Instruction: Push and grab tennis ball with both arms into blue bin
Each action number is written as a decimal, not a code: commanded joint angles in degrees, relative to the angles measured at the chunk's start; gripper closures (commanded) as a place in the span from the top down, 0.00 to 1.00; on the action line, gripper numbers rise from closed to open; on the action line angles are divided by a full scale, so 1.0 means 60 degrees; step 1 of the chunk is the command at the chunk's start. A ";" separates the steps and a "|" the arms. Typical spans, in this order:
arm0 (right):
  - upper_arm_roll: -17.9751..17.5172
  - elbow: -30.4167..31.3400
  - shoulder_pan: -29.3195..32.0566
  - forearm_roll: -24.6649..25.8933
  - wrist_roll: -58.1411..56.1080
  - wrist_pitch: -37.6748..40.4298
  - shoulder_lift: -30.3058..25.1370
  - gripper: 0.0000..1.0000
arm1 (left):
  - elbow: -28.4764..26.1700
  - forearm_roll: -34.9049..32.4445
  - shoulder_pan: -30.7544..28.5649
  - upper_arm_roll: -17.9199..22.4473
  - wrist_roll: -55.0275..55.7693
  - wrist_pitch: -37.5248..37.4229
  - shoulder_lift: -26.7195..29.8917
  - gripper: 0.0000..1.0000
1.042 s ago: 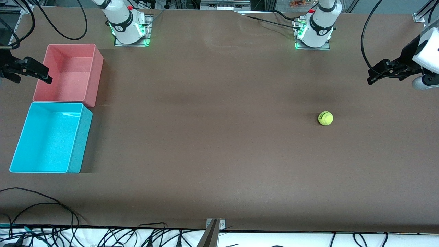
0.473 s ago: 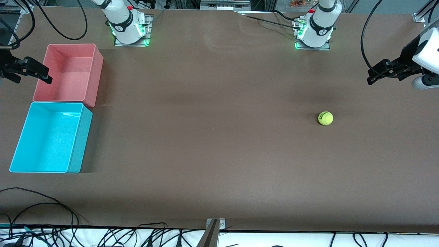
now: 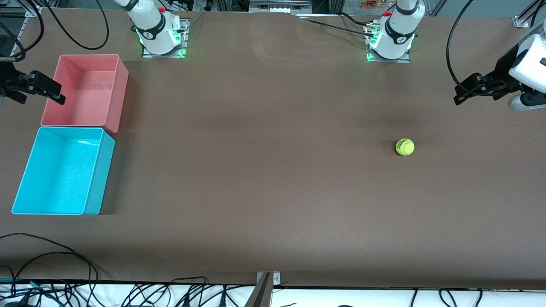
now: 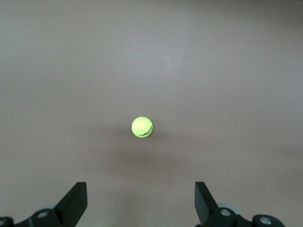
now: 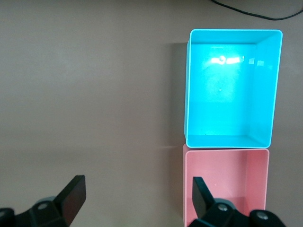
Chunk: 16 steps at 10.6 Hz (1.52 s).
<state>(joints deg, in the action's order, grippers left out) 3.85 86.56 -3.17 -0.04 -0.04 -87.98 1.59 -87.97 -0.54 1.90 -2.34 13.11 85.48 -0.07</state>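
Tennis ball (image 3: pixel 405 147): yellow-green, fuzzy, dark lettering on one side; lying alone on the bare brown tabletop (image 3: pixel 264 170) toward the left arm's end, touching nothing. It is showing again in the left wrist view (image 4: pixel 142 127), out ahead of the spread finger tips and well apart from them.

Blue bin (image 3: pixel 63 170): bright cyan, rectangular, thin pale rim; sitting at the right arm's end of the tabletop, well apart from the ball. It is holding nothing. In the right wrist view (image 5: pixel 230 87) its glossy floor is catching reflections.

Pink-red bin (image 3: pixel 85 90): like size, standing just beside the blue bin and farther from the front camera, short ends almost touching. It too is holding nothing.

Left end effector (image 3: pixel 469 88): black, two-fingered, hanging in the air over the tabletop near the edge at the left arm's end, jaws spread wide and gripping nothing.

Right end effector (image 3: pixel 40 90): black, hovering at the outer rim of the pink-red bin, at the right arm's end. Its fingers (image 5: pixel 71 196) are standing wide apart and carrying nothing.

Arm bases: two white bases are sitting on metal plates along the tabletop edge farthest from the front camera, each glowing green at the foot.

Cables (image 3: pixel 51 281): black, lying loose along the tabletop edge nearest the front camera.
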 commanded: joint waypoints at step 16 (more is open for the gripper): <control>-0.0188 -0.0086 -0.0058 0.0022 -0.0008 -0.0073 0.0057 1.00 | 0.0292 -0.0306 0.0065 -0.0006 -0.0604 -0.0009 -0.0149 1.00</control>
<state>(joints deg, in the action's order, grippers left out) 2.93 86.53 -3.42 -0.05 -0.04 -88.37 1.70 -87.97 -1.20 1.92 -2.40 10.64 85.63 -0.09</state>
